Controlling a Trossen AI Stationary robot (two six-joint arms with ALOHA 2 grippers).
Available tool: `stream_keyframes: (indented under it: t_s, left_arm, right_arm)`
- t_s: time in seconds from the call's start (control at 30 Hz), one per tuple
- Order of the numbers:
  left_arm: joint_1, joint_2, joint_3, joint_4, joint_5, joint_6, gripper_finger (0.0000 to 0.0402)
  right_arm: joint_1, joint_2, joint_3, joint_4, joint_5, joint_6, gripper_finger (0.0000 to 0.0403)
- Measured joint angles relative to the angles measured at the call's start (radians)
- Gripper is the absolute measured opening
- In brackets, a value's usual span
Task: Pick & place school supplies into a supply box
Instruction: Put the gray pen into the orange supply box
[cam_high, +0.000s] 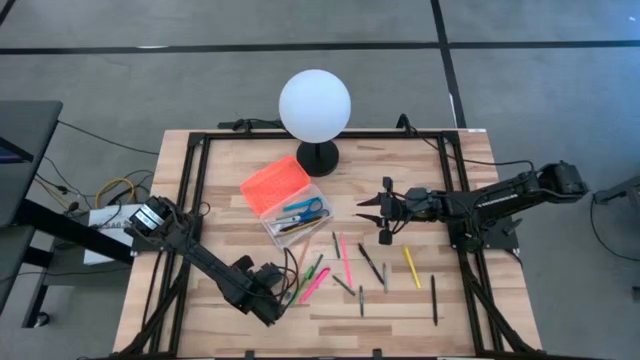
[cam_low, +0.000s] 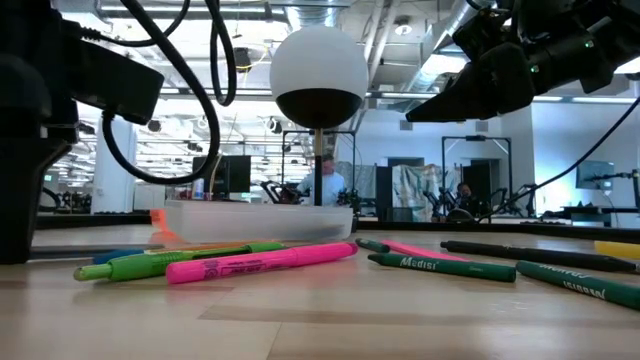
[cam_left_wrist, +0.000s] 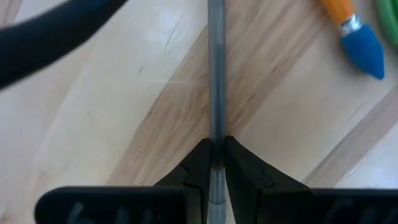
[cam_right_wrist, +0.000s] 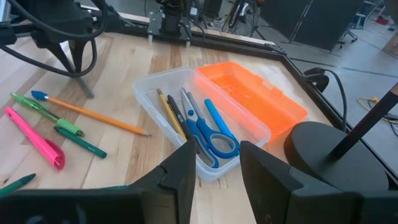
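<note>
While right hand (cam_right_wrist: 214, 163) waits spread | left hand (cam_left_wrist: 216, 163) pinches grey pencil (cam_left_wrist: 216, 74)

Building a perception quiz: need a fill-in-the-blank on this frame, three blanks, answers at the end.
1. The left gripper is shut on a thin ____ pencil lying on the table.
2. The supply box holds scissors with ____ handles.
3. The box's open lid is coloured ____.
4. The right gripper hangs ____ beside the box.

Missing words: grey; blue; orange; open
</note>
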Motion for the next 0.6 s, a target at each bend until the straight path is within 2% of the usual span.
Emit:
stream_keyframes:
  t_s: [0.17,0.27,0.4,0.6]
  left_arm:
    - [-0.001,0.007,0.05,-0.141,0.035,0.03,0.0029]
    - [-0.003,0.007,0.087,-0.224,0.022,0.005,0.0029]
    - [-0.001,0.006,0.115,-0.337,-0.014,-0.025,0.0029]
    - [0.007,0.005,0.18,-0.419,-0.097,-0.024,0.0029]
  right_arm:
    - [0.0,0.0,0.0,0.0,0.0,0.003,0.0118]
    - [0.0,0.0,0.0,0.001,0.0,0.008,0.0118]
    - [0.0,0.0,0.0,0.0,0.0,0.008,0.0118]
    - [0.0,0.0,0.0,-0.002,0.0,0.008,0.0118]
